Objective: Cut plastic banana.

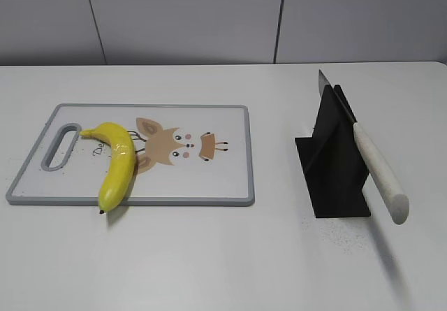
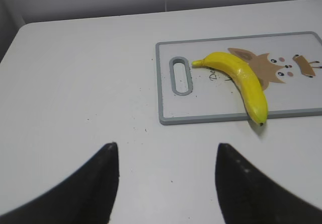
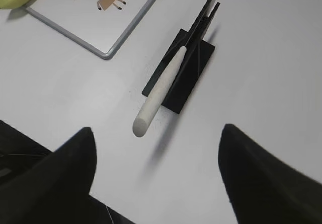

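White table [image 1: 209,255] bearing a grey-rimmed cutting board [image 1: 209,126] printed with a cartoon animal. To its right, well apart, a black knife stand [image 1: 335,168] holds a knife [image 1: 374,168] tilted, pale handle overhanging toward the near edge. The plastic banana [image 1: 116,164] lies on the board's left part beside the handle slot, dark tip just past the near rim. Left gripper [image 2: 166,178] and right gripper [image 3: 156,168]: jaws spread apart, empty, above bare table.
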Tool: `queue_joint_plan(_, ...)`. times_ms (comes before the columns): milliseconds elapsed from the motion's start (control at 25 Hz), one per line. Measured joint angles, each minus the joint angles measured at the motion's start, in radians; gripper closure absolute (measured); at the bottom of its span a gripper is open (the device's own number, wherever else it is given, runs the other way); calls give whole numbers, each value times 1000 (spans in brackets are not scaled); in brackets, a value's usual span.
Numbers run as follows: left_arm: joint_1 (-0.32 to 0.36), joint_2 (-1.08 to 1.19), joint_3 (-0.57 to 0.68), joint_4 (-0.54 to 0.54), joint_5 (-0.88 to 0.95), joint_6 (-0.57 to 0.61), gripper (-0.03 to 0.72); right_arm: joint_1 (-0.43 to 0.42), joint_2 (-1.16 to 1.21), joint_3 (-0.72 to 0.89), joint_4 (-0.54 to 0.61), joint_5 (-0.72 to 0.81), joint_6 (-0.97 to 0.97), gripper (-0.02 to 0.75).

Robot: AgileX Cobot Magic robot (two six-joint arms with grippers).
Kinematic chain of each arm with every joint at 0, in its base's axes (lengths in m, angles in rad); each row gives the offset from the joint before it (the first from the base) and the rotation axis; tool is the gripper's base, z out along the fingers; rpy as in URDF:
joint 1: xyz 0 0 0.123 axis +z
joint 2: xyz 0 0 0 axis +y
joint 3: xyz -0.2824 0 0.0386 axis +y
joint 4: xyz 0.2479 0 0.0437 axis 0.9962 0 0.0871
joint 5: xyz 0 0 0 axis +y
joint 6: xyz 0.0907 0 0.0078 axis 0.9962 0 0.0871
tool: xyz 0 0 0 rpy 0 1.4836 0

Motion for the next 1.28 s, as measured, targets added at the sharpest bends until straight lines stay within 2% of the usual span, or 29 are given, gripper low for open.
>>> queue_joint_plan(720, 0, 0, 0, 0, 0, 0, 105, 0, -524, 480, -1, -42, -1, 147)
queue_joint_plan(960, 0, 0, 0, 0, 0, 0, 105, 0, -665, 579, 6, -47, -1, 147)
queue_joint_plan(1280, 0, 0, 0, 0, 0, 0, 105, 0, -755, 591, 6, -92, -1, 147)
